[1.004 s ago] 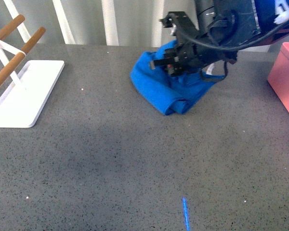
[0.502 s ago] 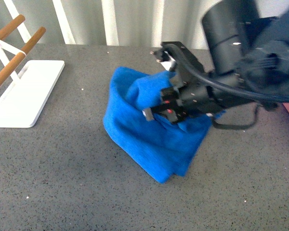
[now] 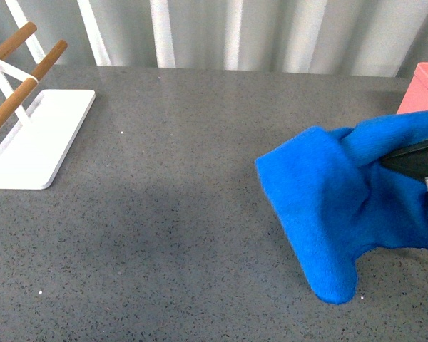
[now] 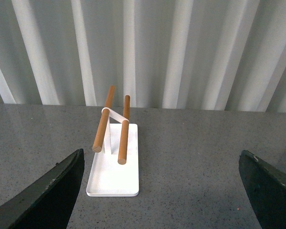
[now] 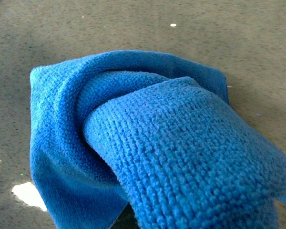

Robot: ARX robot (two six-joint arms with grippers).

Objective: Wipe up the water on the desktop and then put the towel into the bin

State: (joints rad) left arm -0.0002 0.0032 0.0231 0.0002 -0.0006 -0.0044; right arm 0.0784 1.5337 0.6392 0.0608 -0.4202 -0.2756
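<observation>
Vertical white and grey ribbed wall panels point(image 3: 228, 32) close off the far edge of the large, flat, dark grey speckled stone-like desktop point(image 3: 164, 214).

1. Right side. My right gripper point(image 3: 417, 160) is clenched on the bright blue fleecy towel point(image 3: 335, 206). Only a dark part of the gripper shows between the folds at the right edge of the front view; the cloth covers its fingers. The towel is bunched around the gripper, with one thick lobe hanging down towards the near right part of the desktop. I cannot tell whether the lobe's tip touches the surface.

2. Bin. A corner of the salmon-pink rectangular plastic bin point(image 3: 422, 87) shows at the far right, just behind the towel's upper edge. I cannot tell whether they touch.

3. Right wrist view. The towel point(image 5: 171, 143) fills most of the picture as a thick rolled fold inside a looser outer fold. The desktop point(image 5: 133, 24) lies beyond it, with a pale bright patch point(image 5: 26, 195) on the surface beside the cloth.

4. Left side. My left gripper point(image 4: 160, 155) is released, its two dark fingers point(image 4: 52, 191) spread wide above the desktop point(image 4: 190, 162).

5. Left of the scene. A flat white tray with two brown wooden bars point(image 3: 39, 139) stands on the far left of the desktop, well apart from the towel. In the left wrist view the tray point(image 4: 113, 179) sits ahead of the left gripper, apart from it.
</observation>
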